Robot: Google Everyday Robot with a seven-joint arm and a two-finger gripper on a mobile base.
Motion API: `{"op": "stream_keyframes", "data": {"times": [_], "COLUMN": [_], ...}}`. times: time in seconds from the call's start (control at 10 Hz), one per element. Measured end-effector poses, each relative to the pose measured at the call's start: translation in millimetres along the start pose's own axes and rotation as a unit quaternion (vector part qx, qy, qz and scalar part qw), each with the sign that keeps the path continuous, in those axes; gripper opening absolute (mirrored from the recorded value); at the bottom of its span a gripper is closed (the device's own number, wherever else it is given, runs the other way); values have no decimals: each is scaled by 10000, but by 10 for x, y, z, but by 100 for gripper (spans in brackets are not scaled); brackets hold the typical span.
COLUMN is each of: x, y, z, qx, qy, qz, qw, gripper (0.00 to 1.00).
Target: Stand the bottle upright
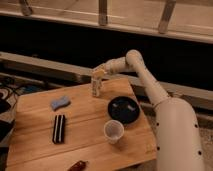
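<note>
The bottle (96, 86) is small, slim and clear with a whitish label. It stands upright near the far edge of the wooden table (35, 135), left of the black plate. My gripper (99, 73) is at the end of the white arm that reaches in from the right, right at the bottle's top. The bottle's cap is hidden by the gripper.
A black plate (125, 109) lies right of the bottle. A white paper cup (114, 130) stands near the front. A blue sponge (60, 102) and a black ribbed bar (59, 128) lie on the left. A small reddish object (76, 165) sits at the front edge.
</note>
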Motion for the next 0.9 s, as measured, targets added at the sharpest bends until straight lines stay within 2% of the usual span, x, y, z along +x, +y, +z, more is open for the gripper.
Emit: {"op": "stream_keyframes", "data": {"times": [0.1,0.4,0.9], "x": [-1,26,44], "y": [4,13,38], "z": [14,-10,17], "qx": [-26,-13,-44], "qy": [8,1,-5], "qz": [2,34,97], "qw": [10000,10000,9999], "gripper": [48,73,74]}}
